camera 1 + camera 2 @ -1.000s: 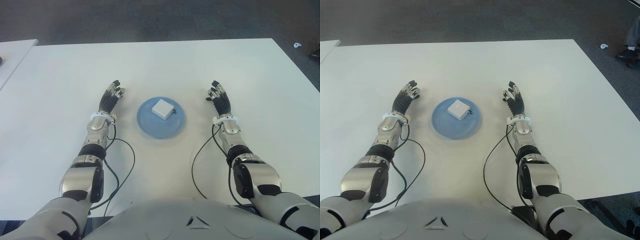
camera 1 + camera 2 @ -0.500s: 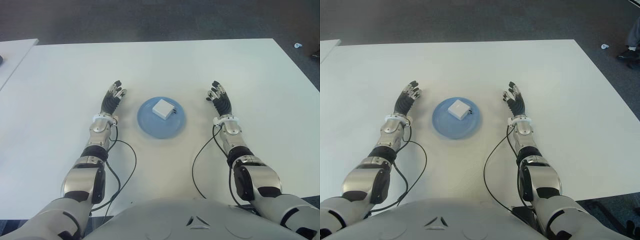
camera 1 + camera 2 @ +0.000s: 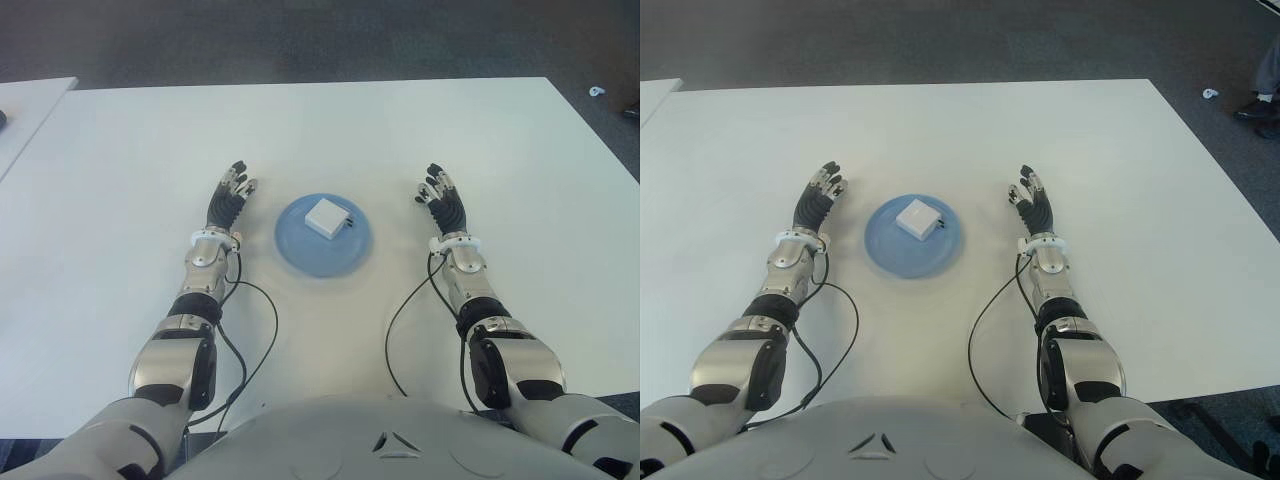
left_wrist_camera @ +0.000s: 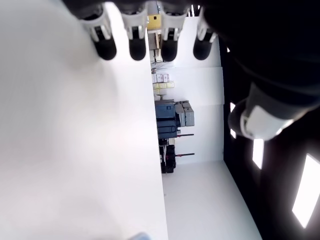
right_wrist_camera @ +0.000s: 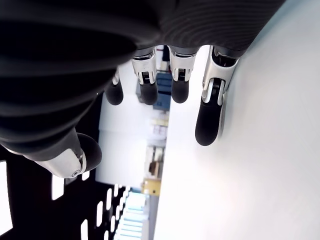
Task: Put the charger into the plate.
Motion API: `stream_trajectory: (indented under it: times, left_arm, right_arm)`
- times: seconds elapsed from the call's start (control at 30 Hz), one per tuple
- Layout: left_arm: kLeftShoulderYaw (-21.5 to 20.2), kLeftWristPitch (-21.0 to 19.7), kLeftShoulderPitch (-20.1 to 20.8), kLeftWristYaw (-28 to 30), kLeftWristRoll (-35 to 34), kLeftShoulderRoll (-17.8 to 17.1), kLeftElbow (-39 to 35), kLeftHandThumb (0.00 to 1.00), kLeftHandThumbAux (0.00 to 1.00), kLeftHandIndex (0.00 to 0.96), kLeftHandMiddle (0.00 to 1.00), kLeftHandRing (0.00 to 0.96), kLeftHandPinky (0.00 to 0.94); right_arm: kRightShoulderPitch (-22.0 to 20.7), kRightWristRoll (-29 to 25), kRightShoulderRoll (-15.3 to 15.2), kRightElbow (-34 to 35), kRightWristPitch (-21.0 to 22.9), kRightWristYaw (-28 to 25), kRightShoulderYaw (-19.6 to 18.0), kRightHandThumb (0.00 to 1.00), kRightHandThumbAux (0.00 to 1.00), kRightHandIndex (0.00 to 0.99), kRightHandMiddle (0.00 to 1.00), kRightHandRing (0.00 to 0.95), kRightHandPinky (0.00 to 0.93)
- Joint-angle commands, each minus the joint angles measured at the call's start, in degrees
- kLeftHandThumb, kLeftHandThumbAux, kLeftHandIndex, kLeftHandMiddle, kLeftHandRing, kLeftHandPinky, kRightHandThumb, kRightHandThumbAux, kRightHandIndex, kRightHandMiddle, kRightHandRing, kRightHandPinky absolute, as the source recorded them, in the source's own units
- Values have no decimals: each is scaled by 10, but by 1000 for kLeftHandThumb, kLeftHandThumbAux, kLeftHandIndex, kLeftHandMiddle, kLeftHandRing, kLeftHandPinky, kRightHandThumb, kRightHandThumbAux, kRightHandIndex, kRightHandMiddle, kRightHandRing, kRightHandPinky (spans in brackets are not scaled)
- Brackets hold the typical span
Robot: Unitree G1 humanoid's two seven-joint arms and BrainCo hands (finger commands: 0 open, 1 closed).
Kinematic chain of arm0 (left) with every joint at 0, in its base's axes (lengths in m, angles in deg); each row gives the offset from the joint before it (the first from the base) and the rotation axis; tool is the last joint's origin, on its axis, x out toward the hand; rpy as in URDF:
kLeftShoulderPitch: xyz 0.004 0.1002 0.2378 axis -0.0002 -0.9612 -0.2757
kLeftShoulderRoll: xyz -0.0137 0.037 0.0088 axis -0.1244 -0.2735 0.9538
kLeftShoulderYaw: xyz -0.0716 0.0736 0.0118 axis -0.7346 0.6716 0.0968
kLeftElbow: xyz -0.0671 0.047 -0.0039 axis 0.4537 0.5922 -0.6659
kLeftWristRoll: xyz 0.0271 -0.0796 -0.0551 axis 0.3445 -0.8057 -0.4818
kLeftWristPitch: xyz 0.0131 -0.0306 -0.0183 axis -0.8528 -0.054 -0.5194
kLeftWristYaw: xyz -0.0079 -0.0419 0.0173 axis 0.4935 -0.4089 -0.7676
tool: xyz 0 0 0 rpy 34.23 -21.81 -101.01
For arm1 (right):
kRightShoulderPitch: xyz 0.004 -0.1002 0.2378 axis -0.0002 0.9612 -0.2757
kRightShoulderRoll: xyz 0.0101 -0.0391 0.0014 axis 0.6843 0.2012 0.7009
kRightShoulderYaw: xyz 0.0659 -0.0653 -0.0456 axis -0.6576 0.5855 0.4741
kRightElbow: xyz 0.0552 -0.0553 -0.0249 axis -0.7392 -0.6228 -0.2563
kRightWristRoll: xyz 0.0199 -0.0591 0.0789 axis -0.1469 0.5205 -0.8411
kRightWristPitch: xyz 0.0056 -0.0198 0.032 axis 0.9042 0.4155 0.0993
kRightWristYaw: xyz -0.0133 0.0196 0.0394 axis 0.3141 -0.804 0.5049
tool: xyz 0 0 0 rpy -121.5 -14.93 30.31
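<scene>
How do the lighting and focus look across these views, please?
Eye views: even light, no glare, and the charger on the plate reads sharply. Left wrist view: the near fingers are blurred against a washed-out table. Right wrist view: the hand is a dark, soft-edged shape before a bright background.

The charger's (image 3: 327, 217) small dark part at its right side is showing too small to identify. A person's shoe (image 3: 1252, 108) is being cut off by the right eye view's edge, and a second surface (image 3: 25, 110) is running off the left edge.
</scene>
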Motion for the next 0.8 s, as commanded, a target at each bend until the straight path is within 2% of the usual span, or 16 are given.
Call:
stream_trajectory:
  times: [0.03, 0.8]
  left_arm:
    - [3, -24, -19, 9, -2, 15, 3, 107, 582, 0, 1, 0, 1]
    - [3, -24, -30, 28, -3, 11, -25, 86, 591, 0, 6, 0, 2]
  right_arm:
    - [35, 0, 1, -21, 35, -1, -1, 10, 545, 0, 63, 55, 54]
    - [45, 3, 3, -6, 42, -7, 8, 25, 571, 0, 59, 53, 69]
